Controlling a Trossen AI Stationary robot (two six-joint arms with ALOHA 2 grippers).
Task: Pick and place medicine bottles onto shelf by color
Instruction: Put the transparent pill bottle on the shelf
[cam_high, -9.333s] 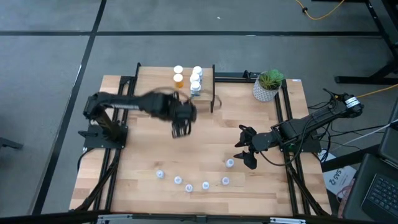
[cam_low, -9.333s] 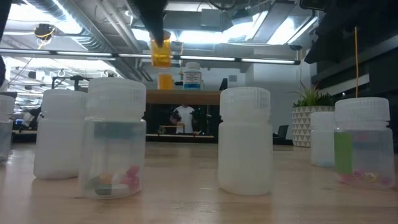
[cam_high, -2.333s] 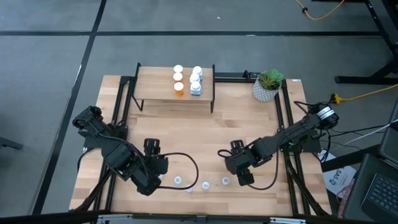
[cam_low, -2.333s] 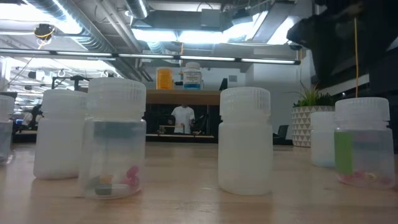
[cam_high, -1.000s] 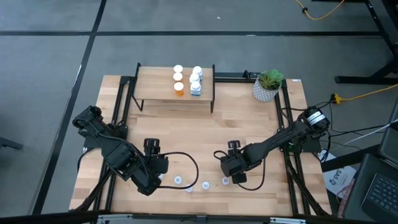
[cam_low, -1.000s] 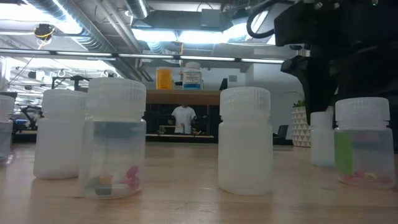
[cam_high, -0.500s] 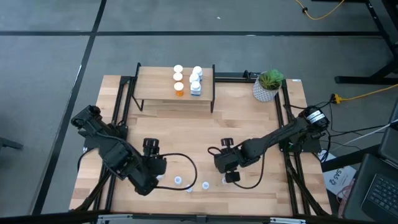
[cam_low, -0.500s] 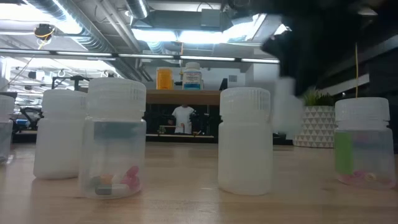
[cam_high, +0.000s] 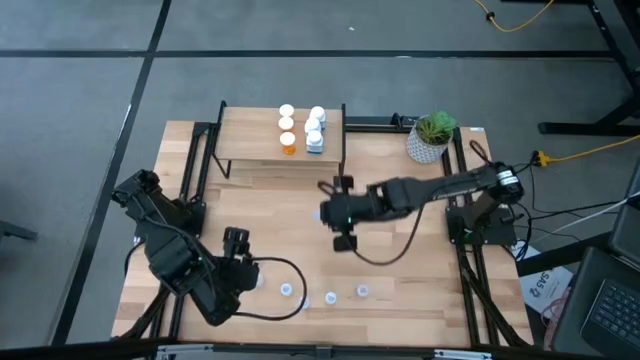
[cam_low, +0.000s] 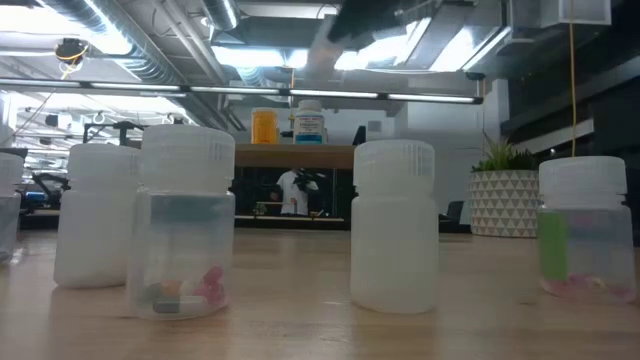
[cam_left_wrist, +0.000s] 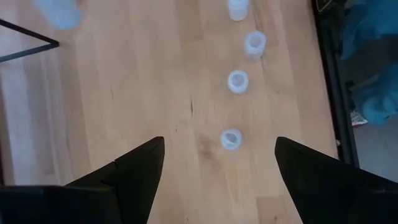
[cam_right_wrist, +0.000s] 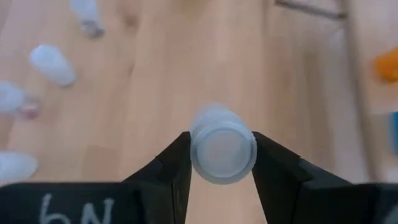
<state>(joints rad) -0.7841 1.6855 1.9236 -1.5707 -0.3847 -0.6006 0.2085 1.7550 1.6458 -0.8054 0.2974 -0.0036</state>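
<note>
My right gripper (cam_high: 324, 213) hangs above the table's middle, shut on a pale-blue vial (cam_right_wrist: 222, 146). Several more pale vials (cam_high: 331, 297) stand in a curved row near the front edge; they also show in the left wrist view (cam_left_wrist: 231, 139) and close up in the low view (cam_low: 393, 225). My left gripper (cam_high: 250, 278) hovers open at the row's left end, with nothing between its fingers (cam_left_wrist: 140, 168). The shelf (cam_high: 255, 140) at the far edge carries orange bottles (cam_high: 288, 143) and white bottles (cam_high: 314, 140). My right gripper pinches the vial between its two fingers, on opposite sides just below the cap (cam_right_wrist: 194, 149). The cap end faces back toward the wrist. The vial is lifted clear of the table.
A white pot with a green plant (cam_high: 431, 138) stands at the far right, beside the shelf. Black frame rails (cam_high: 461, 200) run along both table sides. Bare wood lies between the row of vials and the shelf.
My right gripper has lifted one vial from the right end of the front row. It has risen and swung toward the far edge and the shelf, tipping less steeply downward. That vial's place in the low view now stands vacant.
</note>
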